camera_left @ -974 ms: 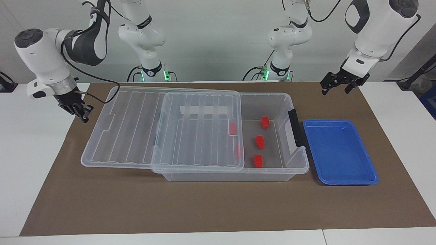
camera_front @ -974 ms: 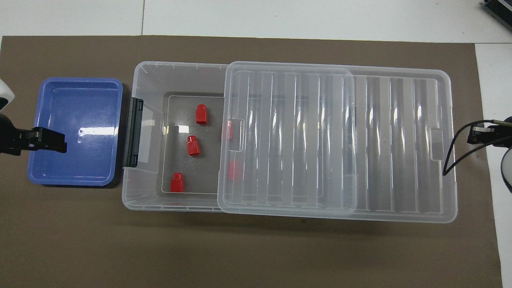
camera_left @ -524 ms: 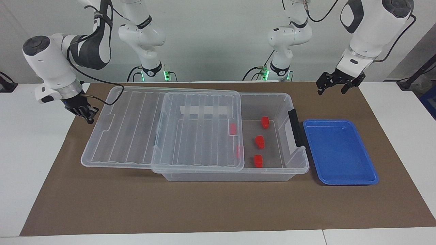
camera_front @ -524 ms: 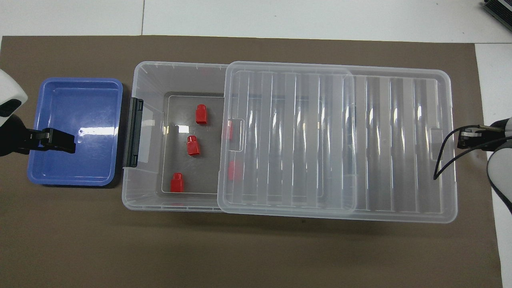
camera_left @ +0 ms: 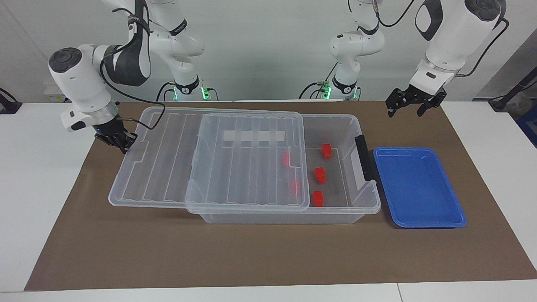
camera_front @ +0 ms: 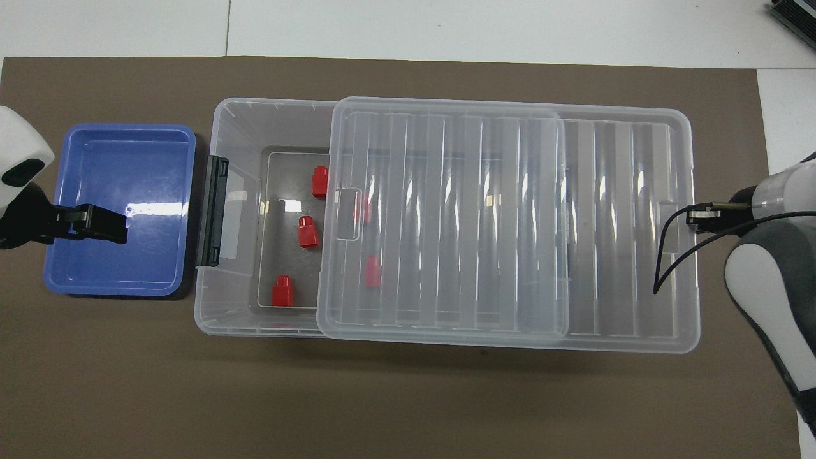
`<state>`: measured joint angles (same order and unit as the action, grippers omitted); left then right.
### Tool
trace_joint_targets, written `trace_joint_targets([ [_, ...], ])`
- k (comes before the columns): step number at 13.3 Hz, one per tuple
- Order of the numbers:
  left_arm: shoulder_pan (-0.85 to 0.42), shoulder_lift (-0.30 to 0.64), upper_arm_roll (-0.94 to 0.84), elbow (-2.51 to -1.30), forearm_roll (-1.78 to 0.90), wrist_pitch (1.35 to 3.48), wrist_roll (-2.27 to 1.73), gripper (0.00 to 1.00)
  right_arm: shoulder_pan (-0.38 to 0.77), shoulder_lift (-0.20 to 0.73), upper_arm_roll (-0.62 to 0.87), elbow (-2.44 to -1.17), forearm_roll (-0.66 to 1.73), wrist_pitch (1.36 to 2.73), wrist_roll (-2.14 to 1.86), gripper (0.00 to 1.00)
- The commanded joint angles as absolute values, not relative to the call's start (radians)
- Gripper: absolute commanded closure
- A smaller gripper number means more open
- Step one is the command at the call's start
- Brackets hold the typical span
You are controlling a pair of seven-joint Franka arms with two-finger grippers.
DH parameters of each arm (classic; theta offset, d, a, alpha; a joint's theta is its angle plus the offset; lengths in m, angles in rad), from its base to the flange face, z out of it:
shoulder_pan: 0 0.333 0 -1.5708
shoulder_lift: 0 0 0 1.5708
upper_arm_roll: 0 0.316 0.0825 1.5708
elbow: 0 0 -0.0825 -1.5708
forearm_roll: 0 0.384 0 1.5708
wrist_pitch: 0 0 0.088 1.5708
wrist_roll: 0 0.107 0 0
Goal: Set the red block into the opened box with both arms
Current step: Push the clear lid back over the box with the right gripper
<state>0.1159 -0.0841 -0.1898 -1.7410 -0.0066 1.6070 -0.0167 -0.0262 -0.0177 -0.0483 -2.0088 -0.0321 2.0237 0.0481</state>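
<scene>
Facing view, lid: the ribbed clear lid has been slid further over the box than half a second ago, narrowing the opening.
Facing view, right gripper: the right gripper, fingertips pressed together, is set against the lid's end edge.
Facing view, left gripper: the left gripper hangs empty, jaws apart, near the blue tray.
Overhead view, red blocks: three red blocks are seen uncovered in the box; two more show through the lid.
Overhead view, meaning: the blocks appear delivered; the box is judged to be closing.
</scene>
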Motion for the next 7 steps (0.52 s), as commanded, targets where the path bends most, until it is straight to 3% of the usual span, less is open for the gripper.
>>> trace_joint_targets([
  [1,0.114,-0.12,-0.179,-1.779,-0.02,1.631,-0.006,0.0,0.035,-0.028,-0.044,-2.022,-0.015,2.033,0.011,1.0],
  [7,0.109,-0.121,-0.179,-1.786,-0.02,1.626,-0.005,0.0,0.178,-0.028,-0.044,-2.023,-0.015,2.045,0.021,1.0],
])
